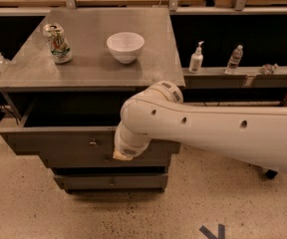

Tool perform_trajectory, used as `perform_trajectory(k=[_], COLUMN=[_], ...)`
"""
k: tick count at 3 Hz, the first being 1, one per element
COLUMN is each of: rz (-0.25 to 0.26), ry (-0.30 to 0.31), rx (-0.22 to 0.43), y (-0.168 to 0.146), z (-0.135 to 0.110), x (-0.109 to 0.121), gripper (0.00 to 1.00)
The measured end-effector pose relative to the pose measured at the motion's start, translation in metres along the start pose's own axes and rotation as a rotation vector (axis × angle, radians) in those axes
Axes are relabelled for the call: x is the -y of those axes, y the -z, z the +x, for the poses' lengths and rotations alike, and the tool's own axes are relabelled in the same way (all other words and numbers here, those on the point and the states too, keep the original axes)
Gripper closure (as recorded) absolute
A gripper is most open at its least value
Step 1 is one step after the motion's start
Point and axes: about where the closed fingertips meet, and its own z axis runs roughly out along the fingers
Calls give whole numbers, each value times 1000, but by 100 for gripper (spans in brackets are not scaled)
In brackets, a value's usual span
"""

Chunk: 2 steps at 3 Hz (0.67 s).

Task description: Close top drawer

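Note:
The top drawer [54, 141] is a wide, shallow grey box pulled out from under the grey cabinet top [83, 66]. Its flat front panel carries a small round knob [92, 143]. My big white arm [208, 131] reaches in from the right across the drawer front. The gripper [122, 155] is at the arm's end, pressed against the right part of the drawer front, just right of the knob. Only its tan tip shows; the arm's wrist hides the rest.
Two lower grey drawer fronts [111, 181] sit below, pushed in. A white bowl [126, 46] and a drink can [57, 43] stand on the cabinet top. Bottles [197, 59] stand on a shelf to the right. The floor is speckled.

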Motion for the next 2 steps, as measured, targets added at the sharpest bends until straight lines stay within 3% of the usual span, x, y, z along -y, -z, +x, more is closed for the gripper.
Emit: perform_trajectory(k=[2], rz=[-21], ry=[4], rx=[-4], y=[-29], z=[7], x=[7], gripper=[100])
